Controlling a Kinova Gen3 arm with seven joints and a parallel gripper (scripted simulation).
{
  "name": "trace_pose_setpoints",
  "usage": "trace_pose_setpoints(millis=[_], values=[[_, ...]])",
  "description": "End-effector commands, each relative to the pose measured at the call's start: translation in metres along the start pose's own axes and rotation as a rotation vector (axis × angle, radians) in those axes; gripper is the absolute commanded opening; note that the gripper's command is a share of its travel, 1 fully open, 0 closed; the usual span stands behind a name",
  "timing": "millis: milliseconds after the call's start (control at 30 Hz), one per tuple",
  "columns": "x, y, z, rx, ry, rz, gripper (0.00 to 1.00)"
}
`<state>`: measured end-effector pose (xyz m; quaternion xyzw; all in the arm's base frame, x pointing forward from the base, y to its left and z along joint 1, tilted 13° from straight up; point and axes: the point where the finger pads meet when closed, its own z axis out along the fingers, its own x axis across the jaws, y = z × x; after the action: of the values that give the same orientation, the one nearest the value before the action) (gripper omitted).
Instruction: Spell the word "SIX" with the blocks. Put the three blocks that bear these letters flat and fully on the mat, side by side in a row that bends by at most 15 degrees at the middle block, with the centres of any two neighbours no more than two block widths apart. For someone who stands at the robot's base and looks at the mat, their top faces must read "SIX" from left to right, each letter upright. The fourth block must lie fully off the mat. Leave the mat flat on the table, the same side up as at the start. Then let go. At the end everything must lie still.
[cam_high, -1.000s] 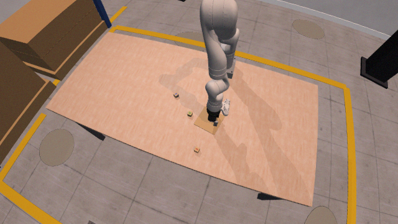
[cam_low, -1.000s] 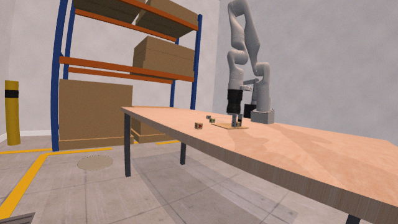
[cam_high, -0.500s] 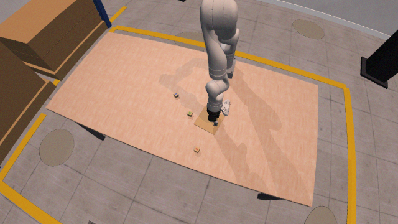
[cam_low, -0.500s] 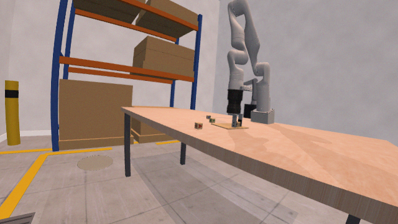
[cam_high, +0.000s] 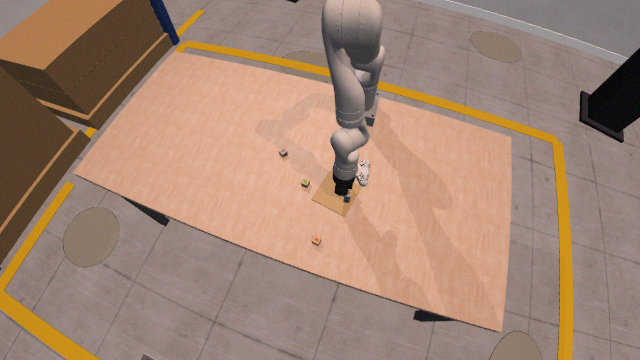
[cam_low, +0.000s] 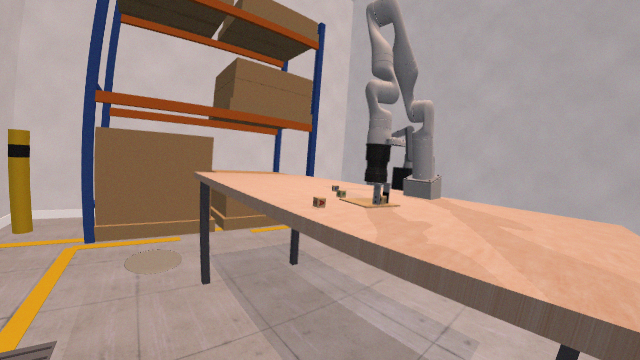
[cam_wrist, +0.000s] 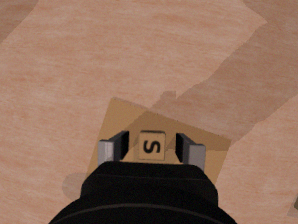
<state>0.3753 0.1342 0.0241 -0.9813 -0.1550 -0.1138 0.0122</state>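
My gripper (cam_wrist: 152, 142) (cam_high: 346, 194) (cam_low: 379, 196) is open and low over the tan mat (cam_wrist: 125, 113) (cam_high: 326, 200) (cam_low: 357, 202). The block with the letter S (cam_wrist: 152, 144) (cam_low: 383, 200) lies flat on the mat between the open fingers, which stand clear on either side of it. Three other blocks lie on the table off the mat. They look like small wooden cubes. Their letters are too small to read.
The wooden table (cam_high: 200, 125) (cam_low: 500, 250) carries the mat near the arm's base (cam_low: 422, 187). A blue and orange shelf rack with cardboard boxes (cam_low: 200, 100) stands beyond the table's far end.
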Motion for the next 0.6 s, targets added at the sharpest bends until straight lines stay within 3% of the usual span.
trace_pose_setpoints(millis=[0, 33, 67, 567], values=[[0.0005, 0.0, -0.0004, 0.0, 0.001, 0.0, 1.0], [0.0005, 0.0, -0.0004, 0.0, 0.001, 0.0, 1.0], [0.0005, 0.0, -0.0004, 0.0, 0.001, 0.0, 0.79], [0.0005, 0.0, -0.0004, 0.0, 0.001, 0.0, 0.79]])
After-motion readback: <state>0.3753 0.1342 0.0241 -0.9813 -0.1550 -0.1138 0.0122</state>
